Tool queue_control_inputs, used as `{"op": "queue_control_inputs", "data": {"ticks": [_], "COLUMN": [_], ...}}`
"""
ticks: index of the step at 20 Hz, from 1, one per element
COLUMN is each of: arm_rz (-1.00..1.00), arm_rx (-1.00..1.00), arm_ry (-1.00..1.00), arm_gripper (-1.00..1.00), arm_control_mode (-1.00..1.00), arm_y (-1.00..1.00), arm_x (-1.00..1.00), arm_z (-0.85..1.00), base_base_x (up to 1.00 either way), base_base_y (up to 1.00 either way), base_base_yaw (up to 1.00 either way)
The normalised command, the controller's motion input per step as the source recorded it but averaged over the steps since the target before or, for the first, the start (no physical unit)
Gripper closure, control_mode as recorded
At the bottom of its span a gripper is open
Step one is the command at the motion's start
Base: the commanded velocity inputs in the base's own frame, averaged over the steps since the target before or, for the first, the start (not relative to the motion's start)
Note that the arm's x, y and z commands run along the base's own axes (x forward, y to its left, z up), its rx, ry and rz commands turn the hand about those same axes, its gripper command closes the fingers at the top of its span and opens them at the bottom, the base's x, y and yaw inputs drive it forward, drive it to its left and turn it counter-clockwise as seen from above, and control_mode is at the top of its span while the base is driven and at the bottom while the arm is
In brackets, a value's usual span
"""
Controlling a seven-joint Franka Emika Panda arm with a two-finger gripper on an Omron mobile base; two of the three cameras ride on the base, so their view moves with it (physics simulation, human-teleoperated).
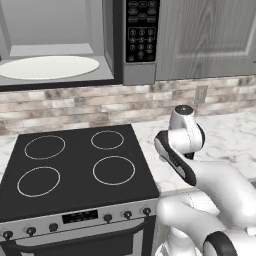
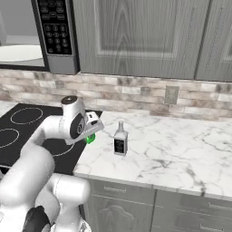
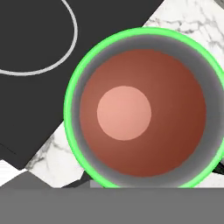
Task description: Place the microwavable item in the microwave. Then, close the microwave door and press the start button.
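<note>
**Hand down over the green mug at the stove's edge**

The gripper is lowered onto the green mug, right at the counter's edge beside the cooktop. From the right base view a sliver of green shows just under the hand, so the fingers are down at the mug, but whether they have clamped it or are merely narrowed around its rim I cannot tell. Looking straight down from the hand, the mug's round mouth takes up most of the sight: bright green rim, grey inner wall, reddish-brown liquid with a pale spot in the middle. It stands upright on the white marble counter, just beside the black cooktop, one burner ring of which curves past at the hand view's upper left.

Near the mug, on the counter towards the wall outlet, stands a small bottle with a dark label, apart from the hand.

Up above the stove the microwave is open, its grey cavity and white turntable plate bare to the room, the black keypad panel at its right side.
</note>
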Motion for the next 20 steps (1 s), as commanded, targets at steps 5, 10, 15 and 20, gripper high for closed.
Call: {"op": "queue_control_inputs", "data": {"ticks": [5, 10, 15, 20], "arm_rz": [0.01, 0.00, 0.00, 0.00], "arm_rx": [0.00, 0.02, 0.02, 0.15], "arm_ry": [-0.13, -0.02, 0.07, 0.21], "arm_gripper": [1.00, 1.00, 1.00, 1.00], "arm_control_mode": [-1.00, -1.00, -1.00, -1.00], "arm_y": [0.01, 0.03, 0.12, 0.01], "arm_x": [-0.79, -0.55, -0.15, -0.41], "arm_z": [0.99, 0.49, 0.09, 0.32], "base_base_x": [0.00, 0.00, 0.00, 0.00], "base_base_y": [0.00, 0.00, 0.00, 0.00], "base_base_yaw": [0.00, 0.00, 0.00, 0.00]}}
